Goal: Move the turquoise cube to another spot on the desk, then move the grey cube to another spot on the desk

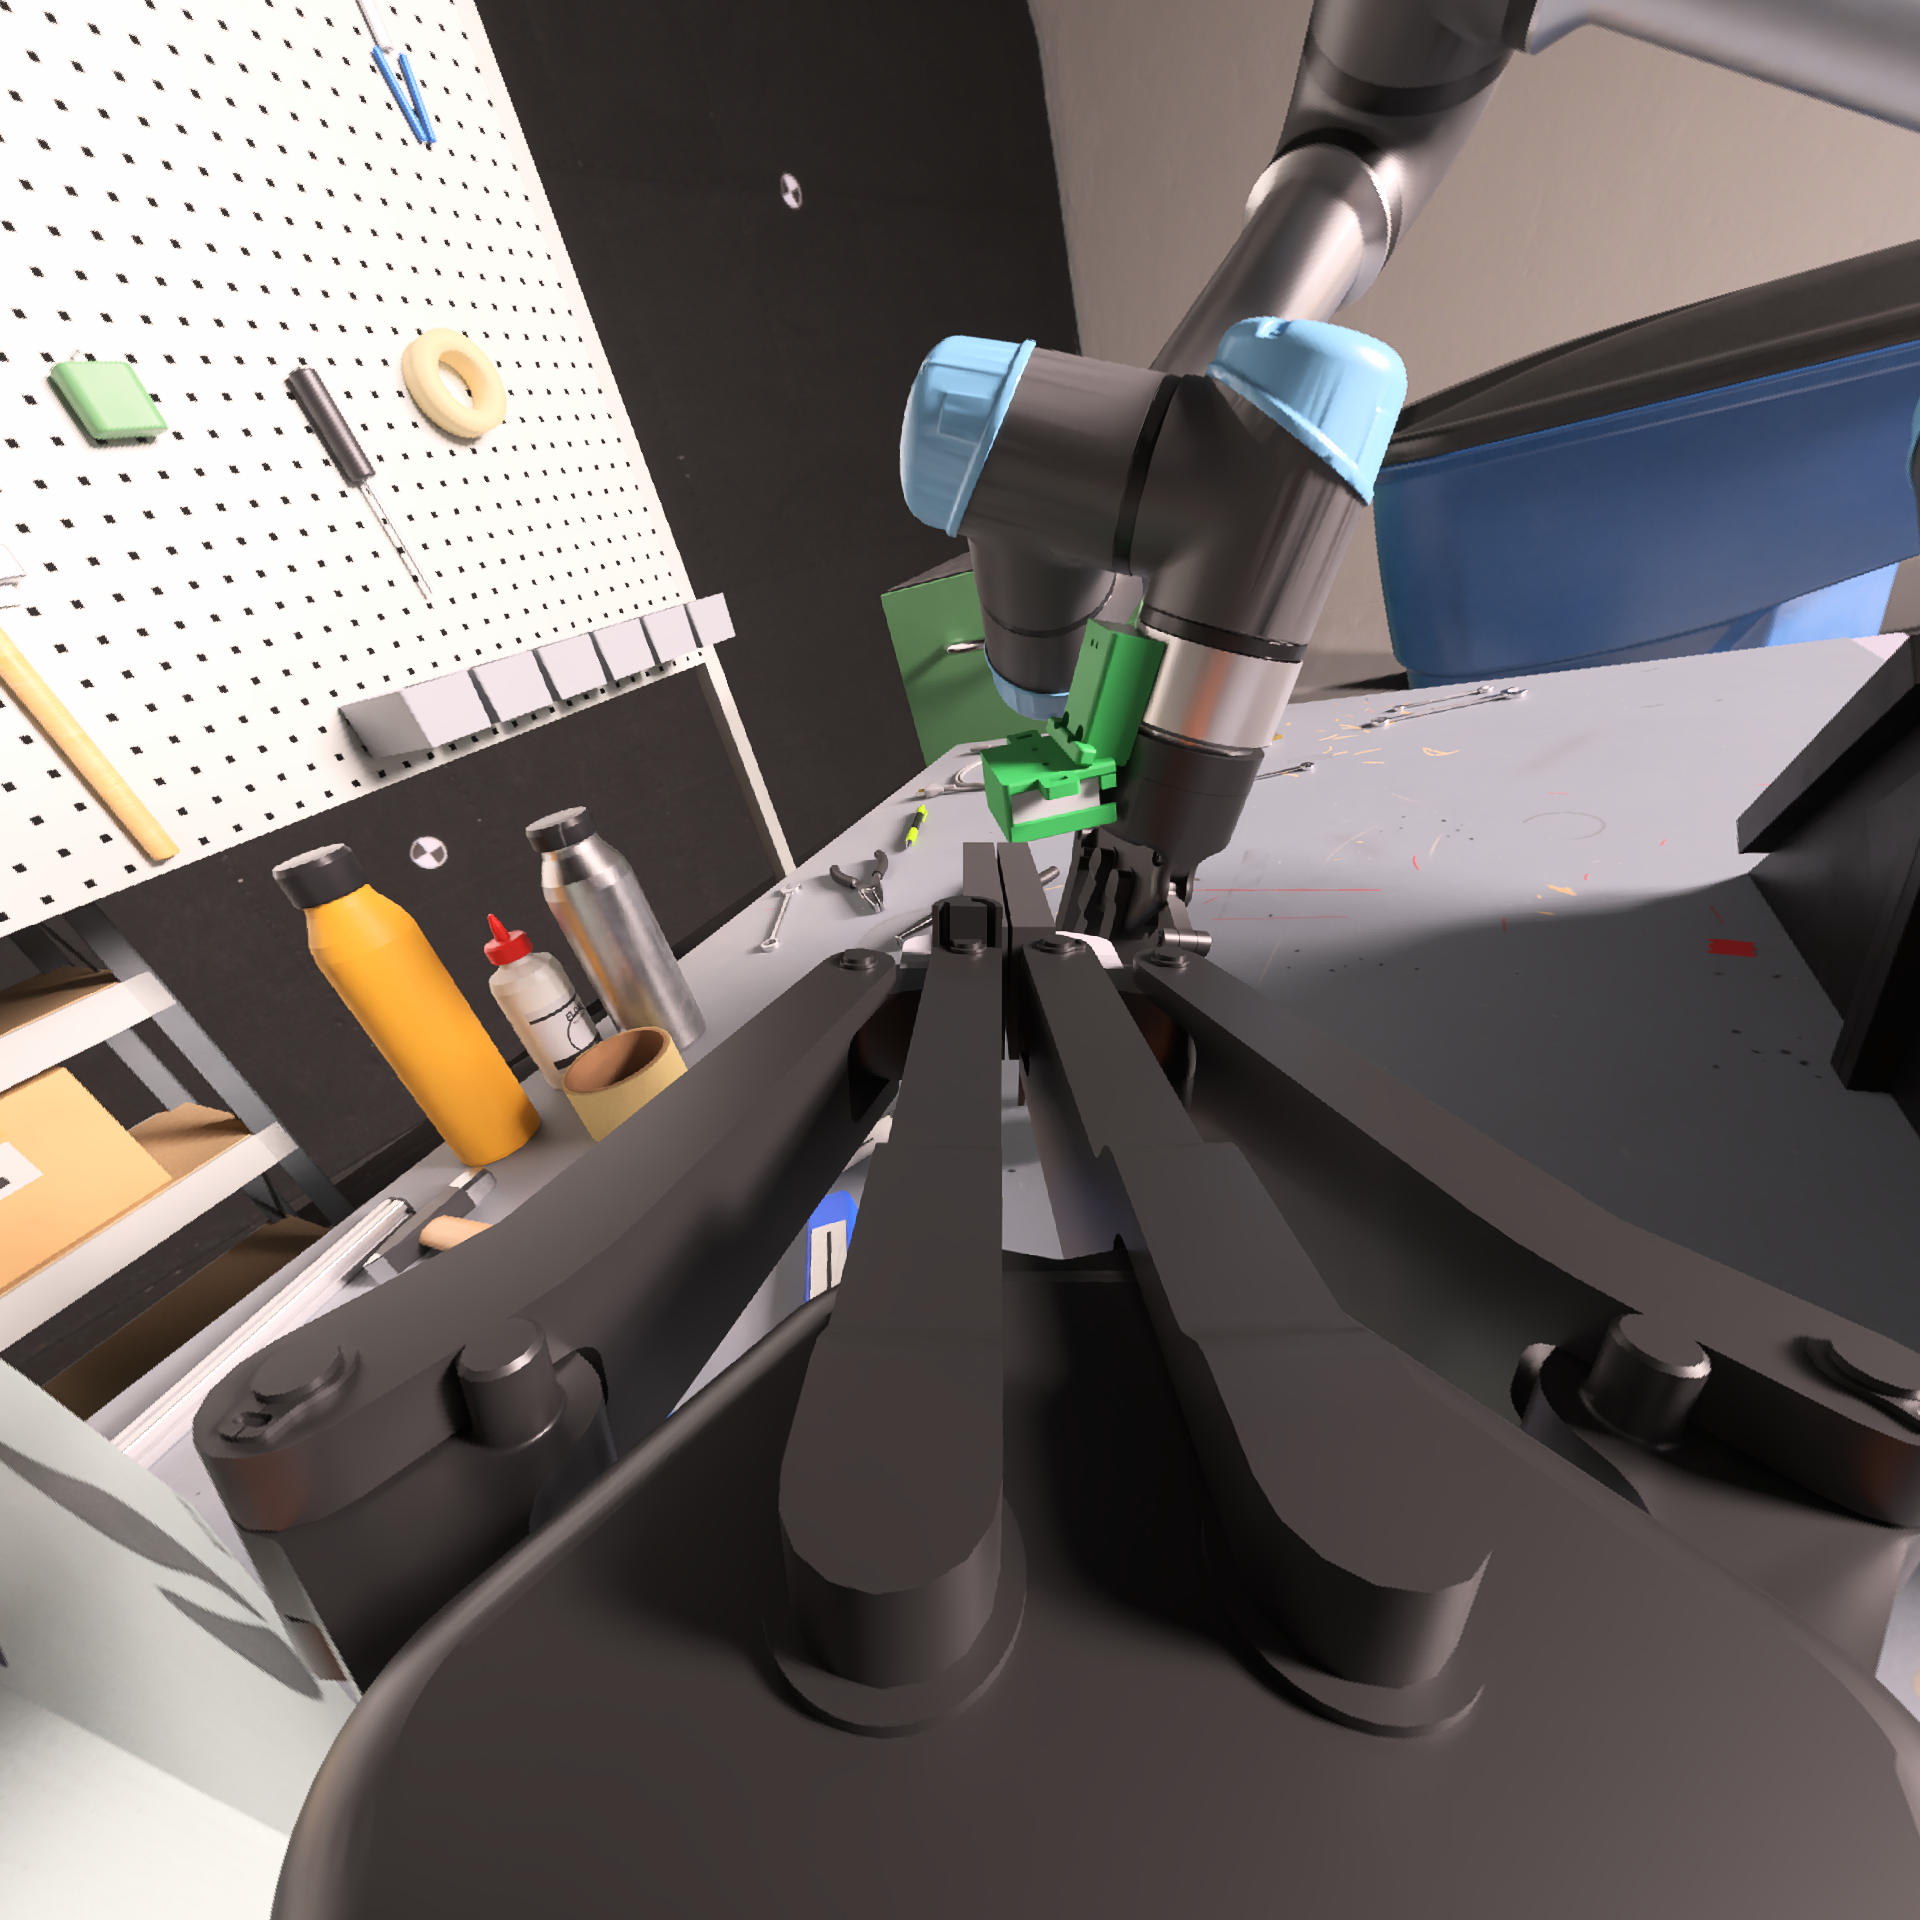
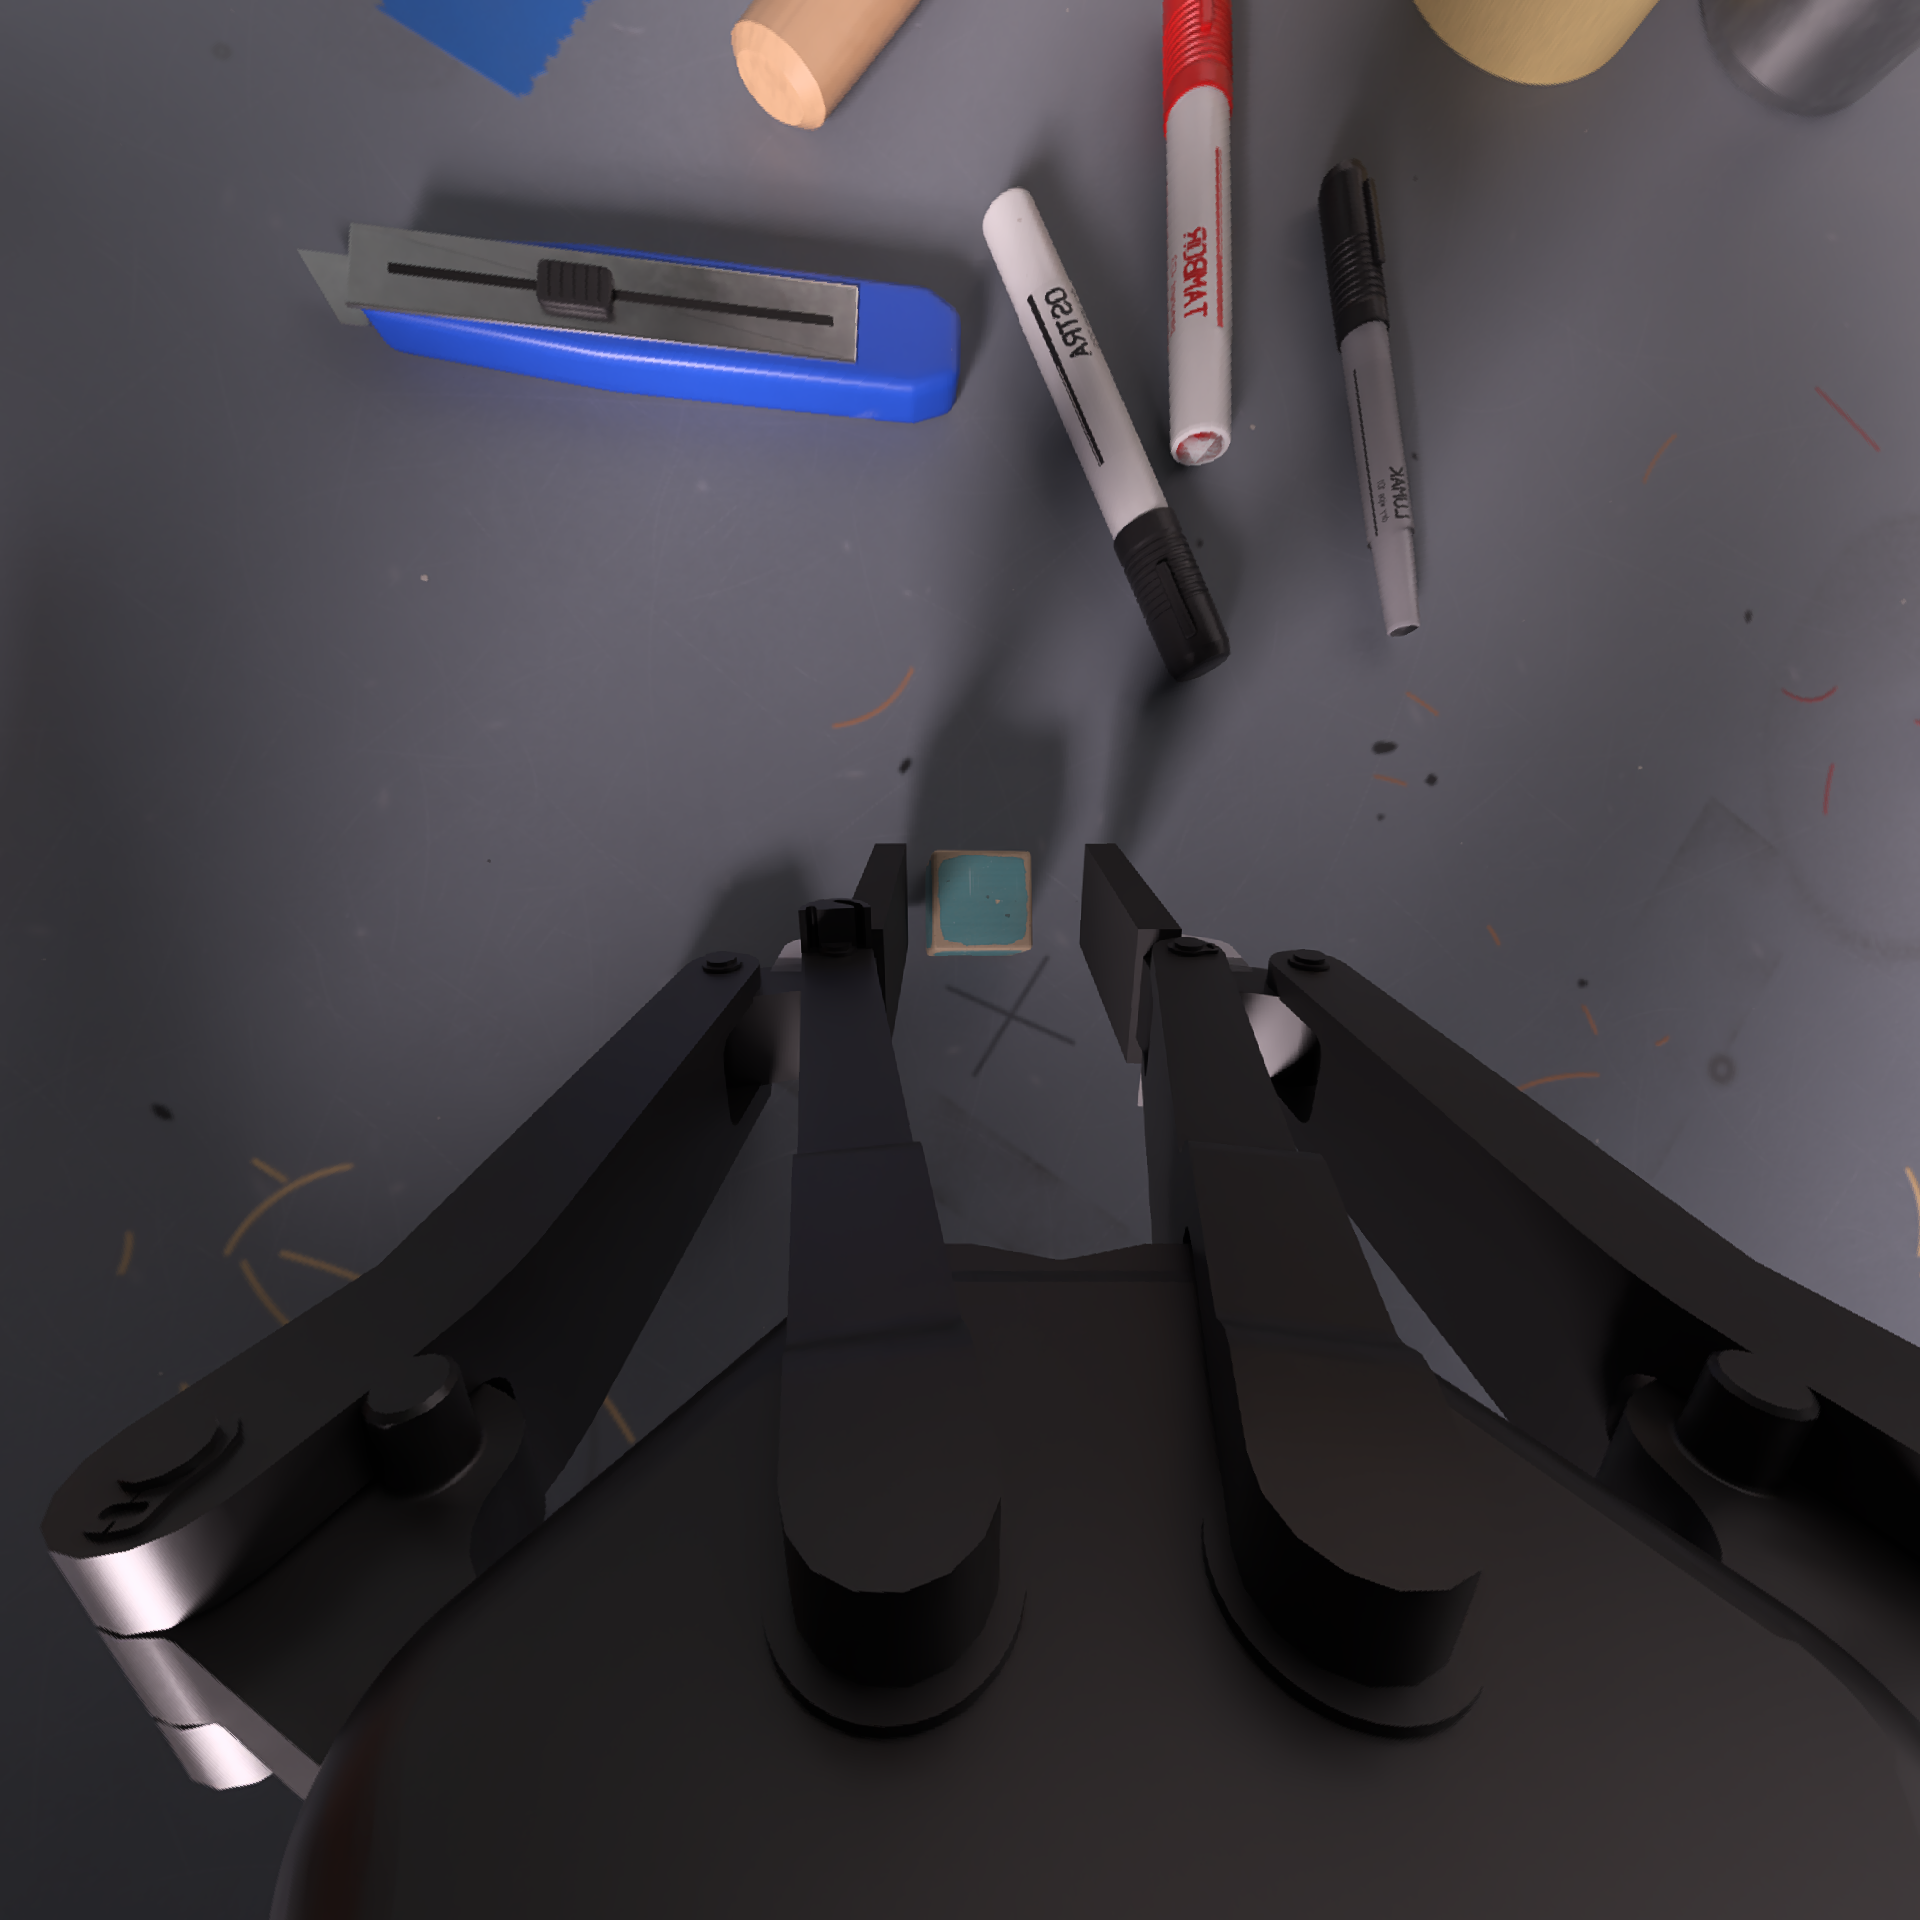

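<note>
Step one: my right claw (image 2: pixel 992 899) hangs wide around the turquoise cube (image 2: pixel 980 901). Next I squeeze and lift it. My left claw (image 1: pixel 995 883) is closed, empty.

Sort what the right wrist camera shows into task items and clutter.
Task items:
small turquoise cube
open right gripper

Clutter:
blue utility knife
white marker with black cap
red-capped marker
thin grey pen
wooden dowel end

Your grey table (image 2: pixel 520 675) carries the turquoise cube (image 2: pixel 979 900); a blue utility knife (image 2: pixel 665 322) lies at eleven o'clock, three markers (image 2: pixel 1200 312) at one.
</note>
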Robot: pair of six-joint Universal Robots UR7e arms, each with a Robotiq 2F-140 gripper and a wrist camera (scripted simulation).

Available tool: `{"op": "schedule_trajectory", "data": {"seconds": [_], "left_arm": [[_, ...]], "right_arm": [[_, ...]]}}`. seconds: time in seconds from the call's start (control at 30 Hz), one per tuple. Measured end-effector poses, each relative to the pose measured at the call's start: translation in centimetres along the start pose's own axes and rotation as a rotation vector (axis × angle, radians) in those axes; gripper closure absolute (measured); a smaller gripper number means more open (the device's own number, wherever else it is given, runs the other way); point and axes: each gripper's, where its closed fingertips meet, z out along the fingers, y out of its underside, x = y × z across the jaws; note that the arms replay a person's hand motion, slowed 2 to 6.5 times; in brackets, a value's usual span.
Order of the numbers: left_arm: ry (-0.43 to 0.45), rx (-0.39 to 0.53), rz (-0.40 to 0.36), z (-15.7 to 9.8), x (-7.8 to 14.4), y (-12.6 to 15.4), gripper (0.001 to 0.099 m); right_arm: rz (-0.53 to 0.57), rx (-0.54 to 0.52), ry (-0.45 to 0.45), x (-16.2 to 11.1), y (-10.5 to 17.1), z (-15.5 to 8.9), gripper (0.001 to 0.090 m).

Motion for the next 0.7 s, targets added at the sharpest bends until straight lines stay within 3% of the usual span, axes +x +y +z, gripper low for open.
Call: {"op": "schedule_trajectory", "data": {"seconds": [0.37, 0.6, 0.7], "left_arm": [[-0.001, 0.002, 0.001, -0.14, -0.1, -0.06, 0.0992], [-0.005, 0.005, -0.002, -0.23, -0.24, -0.12, 0.0992], [-0.005, 0.007, -0.004, -0.27, -0.28, -0.15, 0.0992]], "right_arm": [[0.007, -0.019, -0.029, -0.19, 0.33, 0.62, 0.0464], [0.002, 0.005, -0.055, -0.82, 0.27, 0.54, 0.0644], [0.004, 0.007, -0.053, -0.66, 0.29, 0.51, 0.0646]]}}
